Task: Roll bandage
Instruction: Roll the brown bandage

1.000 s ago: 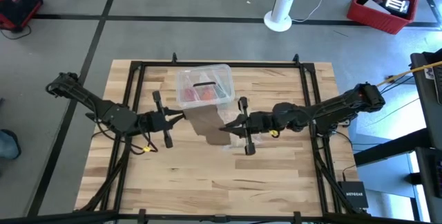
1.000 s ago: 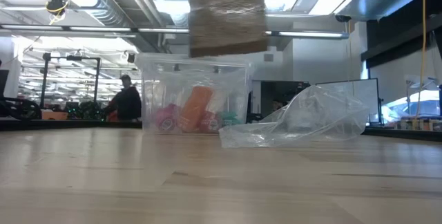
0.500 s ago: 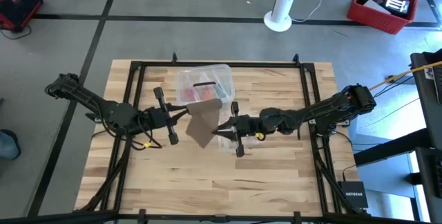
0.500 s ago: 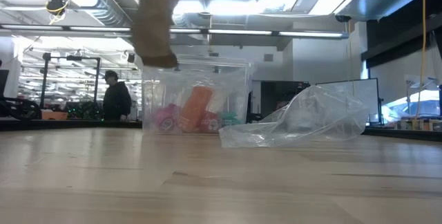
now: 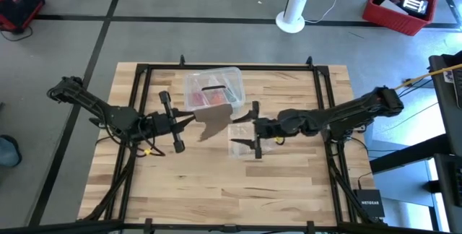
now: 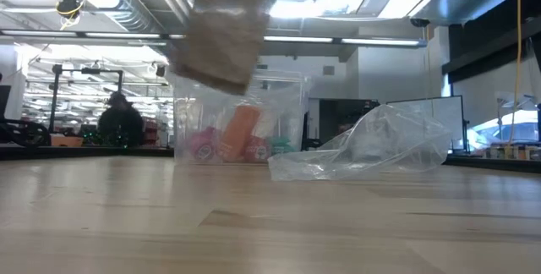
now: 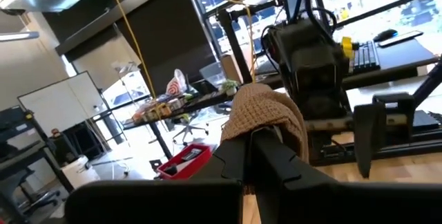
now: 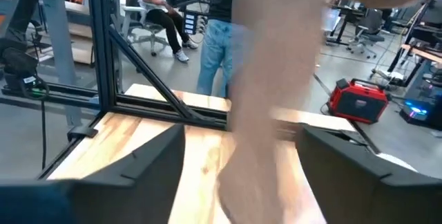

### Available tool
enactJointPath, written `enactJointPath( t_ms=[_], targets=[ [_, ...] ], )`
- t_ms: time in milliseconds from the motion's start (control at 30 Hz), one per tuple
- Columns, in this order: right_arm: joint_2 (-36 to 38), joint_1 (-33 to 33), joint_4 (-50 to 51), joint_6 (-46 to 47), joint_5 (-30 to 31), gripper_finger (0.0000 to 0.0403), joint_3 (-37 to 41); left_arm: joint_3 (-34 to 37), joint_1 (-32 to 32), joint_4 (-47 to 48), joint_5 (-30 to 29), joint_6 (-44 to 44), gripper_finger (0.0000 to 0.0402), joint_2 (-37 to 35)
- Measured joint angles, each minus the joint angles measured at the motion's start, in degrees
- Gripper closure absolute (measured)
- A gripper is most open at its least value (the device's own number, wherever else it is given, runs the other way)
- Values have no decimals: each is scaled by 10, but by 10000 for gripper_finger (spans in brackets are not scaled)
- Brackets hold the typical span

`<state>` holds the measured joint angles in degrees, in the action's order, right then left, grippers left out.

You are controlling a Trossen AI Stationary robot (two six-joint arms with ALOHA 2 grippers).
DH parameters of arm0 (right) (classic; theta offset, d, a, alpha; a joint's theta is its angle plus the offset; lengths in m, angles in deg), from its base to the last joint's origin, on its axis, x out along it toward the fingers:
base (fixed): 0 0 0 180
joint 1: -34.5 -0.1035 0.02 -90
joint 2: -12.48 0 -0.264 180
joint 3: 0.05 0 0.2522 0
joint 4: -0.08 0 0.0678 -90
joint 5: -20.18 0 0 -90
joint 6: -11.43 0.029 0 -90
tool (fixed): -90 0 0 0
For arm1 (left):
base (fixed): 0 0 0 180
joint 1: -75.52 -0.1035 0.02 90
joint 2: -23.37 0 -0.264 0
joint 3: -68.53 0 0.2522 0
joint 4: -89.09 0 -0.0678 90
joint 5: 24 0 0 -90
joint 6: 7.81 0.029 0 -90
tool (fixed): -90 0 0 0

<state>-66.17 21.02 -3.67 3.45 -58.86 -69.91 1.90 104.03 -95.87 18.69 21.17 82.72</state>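
Just left of the table's middle, the left gripper [image 5: 189, 122] is pinched shut on one end of the bandage [image 5: 211, 120], and you can see the tan knit bunched right over its fingers in the left wrist view [image 7: 266, 117]. So the strip is hanging up in the air around the middle of the table [image 5: 289, 191], not lying on the wood; from the low camera it's just a blurry brown flap [image 6: 221, 33] dangling in front of the clear plastic box [image 6: 238, 117]. Moving right, the right gripper [image 5: 253, 128] sits just beside the loose end with its fingers spread wide and nothing in them, and the bandage swings between them in its wrist view [image 8: 276, 92]. My read is we're at the very start of the rolling: one end held, the other end free and not under control yet. Next move probably needs the right gripper to catch that free end, or the strip laid flat on the open boards so it can be wound up. Room-wise, the near half of the table looks bare and good for working. The far side is tighter, with the box toward the far edge and the crinkled plastic bag [image 5: 242, 140] right under the right gripper, so snagging the bag is the thing I'd watch for.
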Motion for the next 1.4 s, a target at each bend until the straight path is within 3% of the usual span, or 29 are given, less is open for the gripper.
enactJointPath(
  t_ms=[300,633,867,1000,1133,1233,1333,1400],
  targets=[
    [34,0,56,1,14,103,0,0,-1,-1,2,2,402,-1],
    [-14,0,35,5,-41,103,0,0,-1,-10,2,6,402,-1],
    [-59,5,-29,0,-2,103,0,0,-1,-13,7,2,402,-1],
    [-47,12,-13,-1,9,103,0,0,6,-10,7,4,402,-1],
    [-10,3,37,4,-26,103,0,0,16,-12,-9,22,402,-1],
    [9,2,65,5,-4,103,0,0,15,-13,-11,28,402,-1],
    [3,12,59,9,-5,103,0,0,11,-14,-11,32,402,0],
    [-17,24,18,23,-37,103,0,0,6,-15,-11,31,402,0]
  ],
)
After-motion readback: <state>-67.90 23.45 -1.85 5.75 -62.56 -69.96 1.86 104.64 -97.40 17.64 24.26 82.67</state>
